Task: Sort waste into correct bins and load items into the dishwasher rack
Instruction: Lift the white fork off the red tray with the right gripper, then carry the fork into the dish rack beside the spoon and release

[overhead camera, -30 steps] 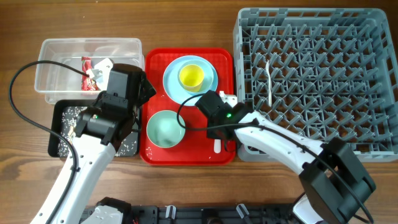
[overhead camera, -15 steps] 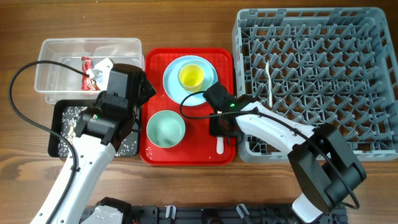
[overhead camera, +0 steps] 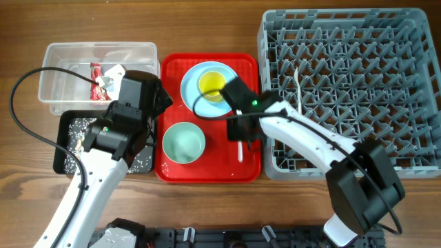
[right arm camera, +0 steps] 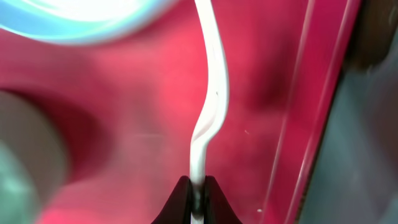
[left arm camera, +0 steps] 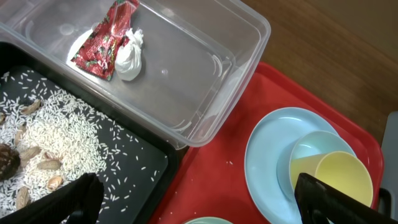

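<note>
Dishwasher rack (overhead camera: 351, 89): grey peg crate on the right side of the table. One white cutlery piece (overhead camera: 298, 86) lies among the pegs near its left side; fork or spoon, cannot tell.

Red serving tray (overhead camera: 207, 173): just left of the rack, between it and the two bins.

Clear tub (overhead camera: 69, 52): far left, back. Black tray (overhead camera: 65, 148): directly in front of it, edges touching or nearly so.

Left gripper (left arm camera: 199, 208): hovers over the corner where the tub, black tray and red tray meet. Fingers (left arm camera: 81, 199) spread wide, nothing between them.

Light blue plate (left arm camera: 267, 162): back half of the red tray. Light blue bowl (left arm camera: 305, 152) sits on it, yellow cup (left arm camera: 339, 177) upright inside the bowl.

Pale green bowl (overhead camera: 183, 142): front left of the red tray, upright, apart from the plate.

Right gripper (right arm camera: 198, 198): low over the right side of the red tray, just in front of the plate. Fingertips pinched together on the handle end of a second white cutlery piece (right arm camera: 211, 93), which is held just off the tray floor beside the tray's right wall. Head out of sight.

Red snack wrapper (left arm camera: 102, 40): on the tub floor, crumpled white tissue (left arm camera: 129, 56) touching its right side.

White rice (left arm camera: 56, 137): scattered across the black tray, brown food bits (left arm camera: 46, 165) mixed in at the left.
</note>
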Robot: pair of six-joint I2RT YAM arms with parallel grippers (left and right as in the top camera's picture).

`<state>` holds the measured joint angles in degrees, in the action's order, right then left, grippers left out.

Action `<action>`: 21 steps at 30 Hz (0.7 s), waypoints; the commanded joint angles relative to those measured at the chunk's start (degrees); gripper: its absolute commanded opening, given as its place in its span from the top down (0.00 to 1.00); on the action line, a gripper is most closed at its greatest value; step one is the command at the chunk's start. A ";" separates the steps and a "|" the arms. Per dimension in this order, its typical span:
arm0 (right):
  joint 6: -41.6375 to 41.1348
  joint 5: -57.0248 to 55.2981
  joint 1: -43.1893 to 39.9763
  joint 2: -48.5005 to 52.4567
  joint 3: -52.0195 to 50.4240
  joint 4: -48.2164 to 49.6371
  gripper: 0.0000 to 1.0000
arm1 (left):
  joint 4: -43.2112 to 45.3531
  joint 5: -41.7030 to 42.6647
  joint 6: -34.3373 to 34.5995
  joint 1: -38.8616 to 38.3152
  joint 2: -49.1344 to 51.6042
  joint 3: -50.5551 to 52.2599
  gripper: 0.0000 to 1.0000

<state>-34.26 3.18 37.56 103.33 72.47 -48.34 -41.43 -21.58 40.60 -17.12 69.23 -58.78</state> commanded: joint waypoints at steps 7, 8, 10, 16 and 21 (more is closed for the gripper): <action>8.48 -16.92 -5.16 -4.20 14.99 -13.40 0.96 | 0.02 -0.79 -0.74 0.37 0.11 -0.31 0.00; 9.97 -16.92 -6.60 -4.63 15.23 -13.68 0.96 | 0.00 -0.79 -0.74 0.37 0.11 -0.31 0.00; 12.04 -16.92 -10.01 -4.92 15.23 -13.64 0.95 | 0.00 -0.79 -0.74 0.37 0.11 -0.31 0.00; 16.76 -16.44 -19.21 -4.85 15.17 -13.35 0.94 | 0.02 -0.79 -0.74 0.37 0.11 -0.31 0.00; 20.79 -16.46 -21.68 -4.17 15.17 -13.42 0.94 | 0.00 -0.79 -0.74 0.37 0.11 -0.31 0.00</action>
<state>-16.53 -12.32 16.38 99.57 86.72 -61.73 -41.43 -21.61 40.60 -17.12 69.23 -58.78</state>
